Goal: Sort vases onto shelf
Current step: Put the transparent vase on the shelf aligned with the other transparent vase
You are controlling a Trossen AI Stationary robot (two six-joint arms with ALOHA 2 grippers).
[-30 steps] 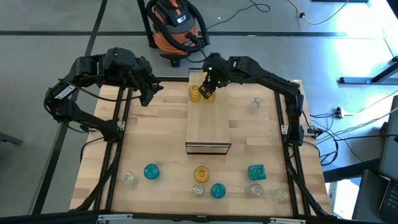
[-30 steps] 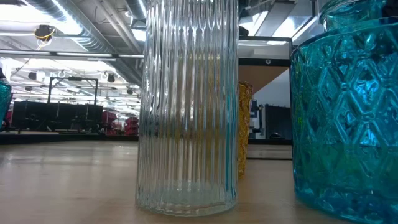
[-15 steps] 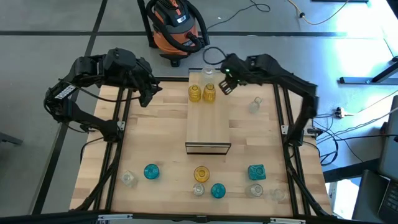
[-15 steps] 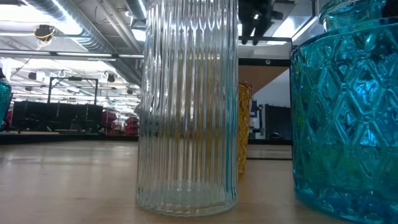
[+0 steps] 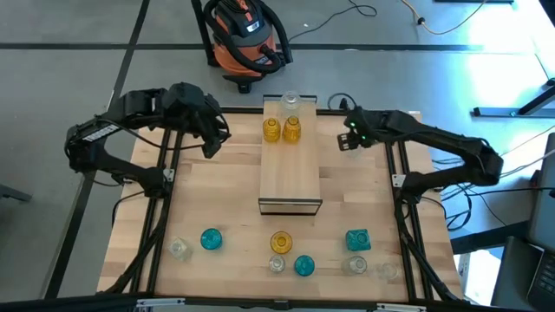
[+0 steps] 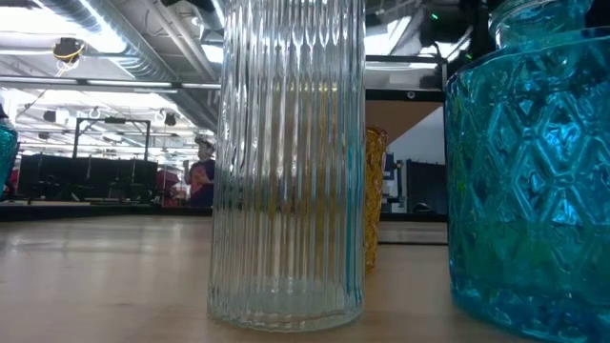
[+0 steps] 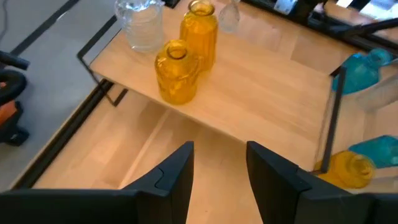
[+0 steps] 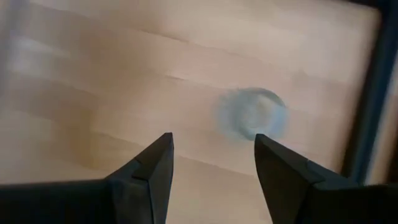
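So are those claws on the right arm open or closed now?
Open. The right gripper shows a clear gap between its dark fingers, empty, hovering above a clear vase on the tabletop.

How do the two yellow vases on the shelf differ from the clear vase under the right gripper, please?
The two yellow vases are amber, while the clear vase has no tint. The yellow vases stand side by side on the shelf; the clear vase stands alone on the tabletop, below the open right gripper. All stand upright and none is held.
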